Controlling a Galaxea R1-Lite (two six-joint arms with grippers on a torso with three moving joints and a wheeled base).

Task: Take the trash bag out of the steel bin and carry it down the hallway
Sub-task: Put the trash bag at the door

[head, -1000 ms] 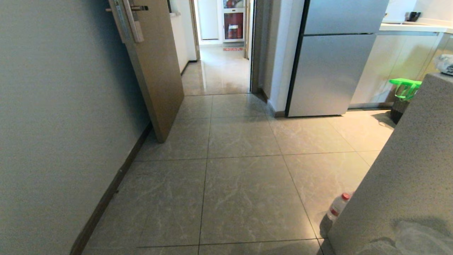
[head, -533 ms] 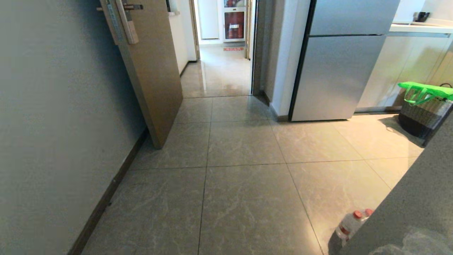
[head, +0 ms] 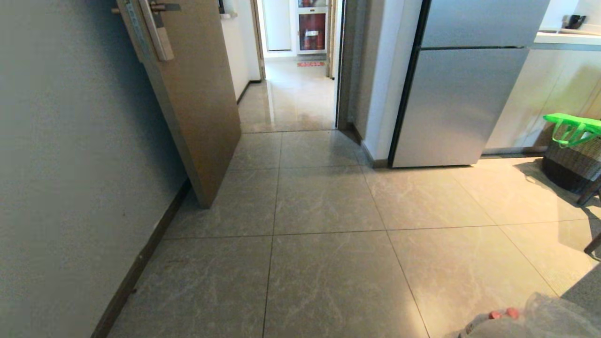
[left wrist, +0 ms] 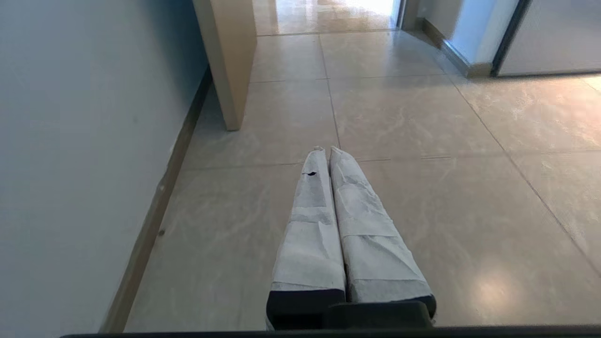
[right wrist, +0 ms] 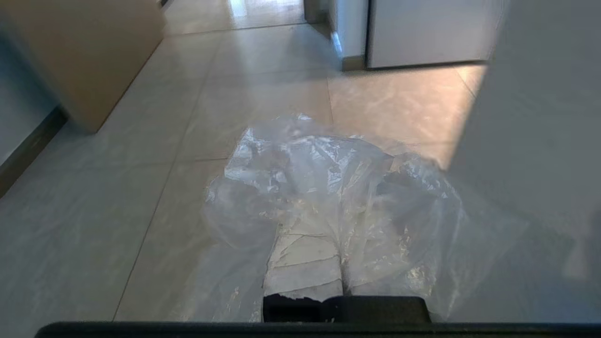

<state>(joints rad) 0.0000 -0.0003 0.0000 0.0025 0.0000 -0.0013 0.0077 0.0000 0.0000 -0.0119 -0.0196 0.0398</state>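
Camera advanced toward hallway (head: pixel 291 101); right gripper (right wrist: pixel 328 225) fingers pinching trash bag (right wrist: pixel 328 188); left gripper (left wrist: pixel 327 151) fingers pressed together.

Glossy marbled floor tiles (head: pixel 324 263) run past an open brown door (head: pixel 197 108) and a steel fridge (head: pixel 460 94).

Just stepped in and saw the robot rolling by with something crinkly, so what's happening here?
The robot is carrying the trash bag across the tiled floor. Its right tool is shut on the clear plastic, which bunches around its fingers. The left tool is shut and empty, held out over the floor. Ahead, past the open door and beside the fridge, lies the hallway. The steel bin is not in view.
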